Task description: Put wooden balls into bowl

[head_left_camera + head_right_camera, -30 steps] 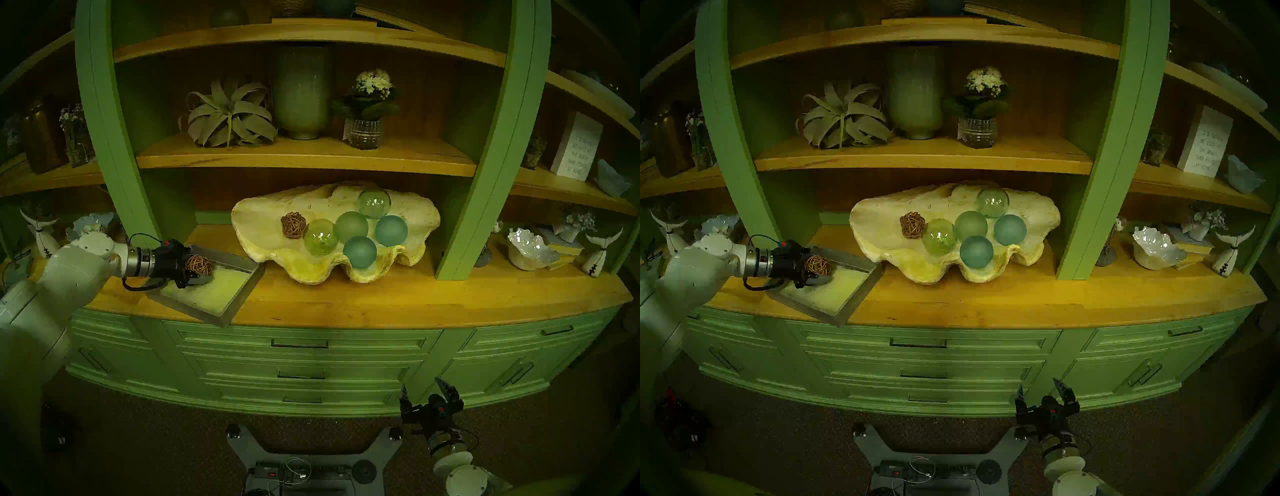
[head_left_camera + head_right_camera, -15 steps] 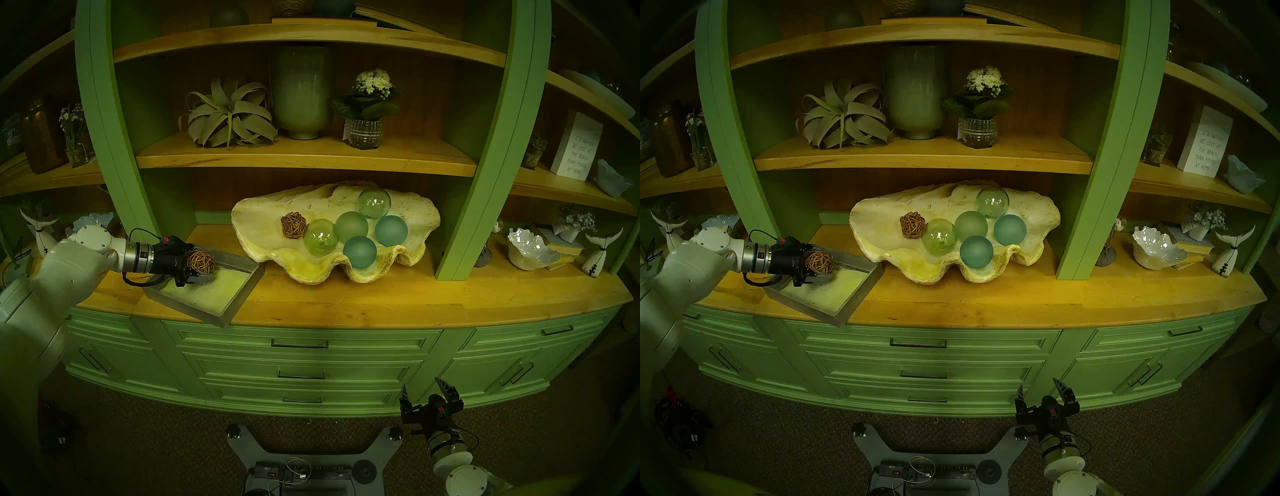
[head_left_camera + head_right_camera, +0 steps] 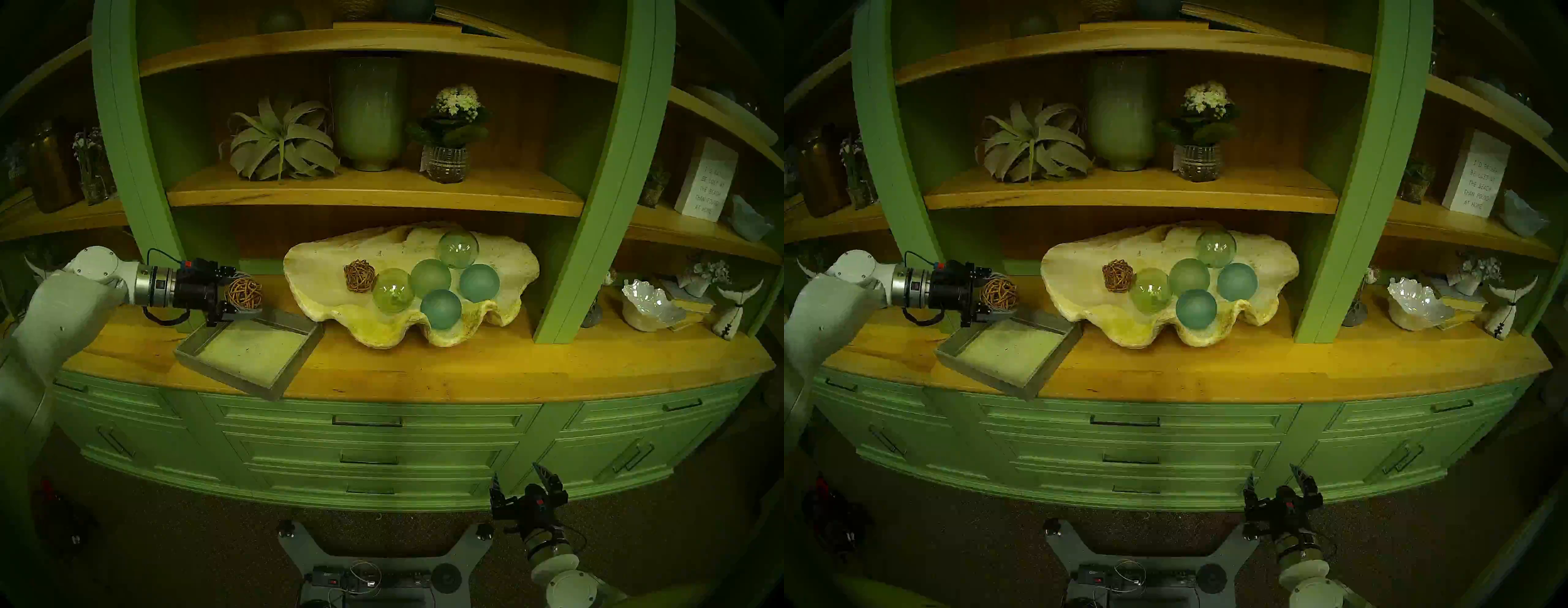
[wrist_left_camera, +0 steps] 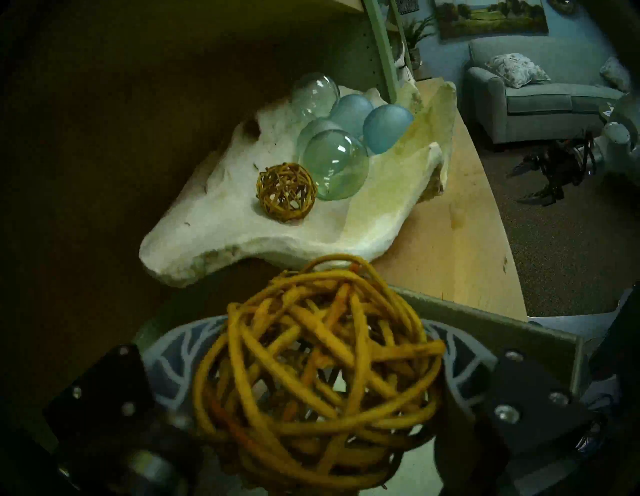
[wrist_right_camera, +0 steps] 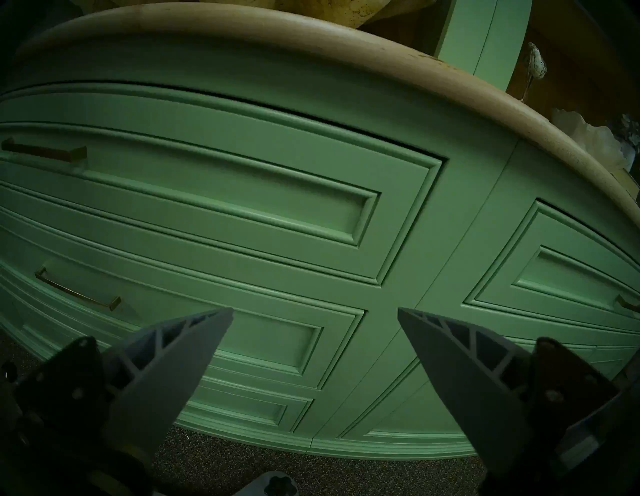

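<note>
Rattan ball [image 3: 243,292] clamped in left tool [image 3: 250,293], above grey tray [image 3: 292,365]

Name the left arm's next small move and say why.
Probably carry it right, toward the clam shell. The left gripper is shut on a rattan ball, clear above the grey tray; the other rattan ball already lies in the shell.
</note>
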Tool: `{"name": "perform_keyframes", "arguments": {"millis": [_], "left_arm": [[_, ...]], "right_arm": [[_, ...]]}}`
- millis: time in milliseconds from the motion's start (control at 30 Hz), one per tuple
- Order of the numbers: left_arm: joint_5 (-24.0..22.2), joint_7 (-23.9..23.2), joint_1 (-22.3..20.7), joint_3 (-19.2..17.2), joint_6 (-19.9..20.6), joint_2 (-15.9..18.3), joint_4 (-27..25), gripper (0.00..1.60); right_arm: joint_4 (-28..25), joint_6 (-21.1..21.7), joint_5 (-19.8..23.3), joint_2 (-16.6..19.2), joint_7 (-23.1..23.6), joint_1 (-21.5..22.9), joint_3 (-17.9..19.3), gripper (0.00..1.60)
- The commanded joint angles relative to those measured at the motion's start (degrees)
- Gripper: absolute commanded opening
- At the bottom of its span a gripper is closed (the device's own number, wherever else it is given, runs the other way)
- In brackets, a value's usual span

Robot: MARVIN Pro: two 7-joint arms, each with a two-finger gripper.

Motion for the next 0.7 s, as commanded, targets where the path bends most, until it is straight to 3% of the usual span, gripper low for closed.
{"name": "perform_keyframes", "arguments": {"millis": [0,333,667], "left_arm": [[-5.0,-0.1,0.2,-3.0,3.2,3.0,-6.5,0.00],[-8.4,5.2,3.3,-4.1,9.6,3.5,-15.6,0.00],[-8.4,16.4,5.4,-4.5,16.2,3.9,-25.5,0.00]], "right_arm": [[-1.2,-0.4,-0.1,0.0,-0.1,0.3,0.1,1.60],[-1.4,-0.4,-0.1,0.0,-0.1,0.2,0.1,1.60],[-1.5,-0.3,0.0,0.0,-0.1,0.1,0.1,1.60]]}}
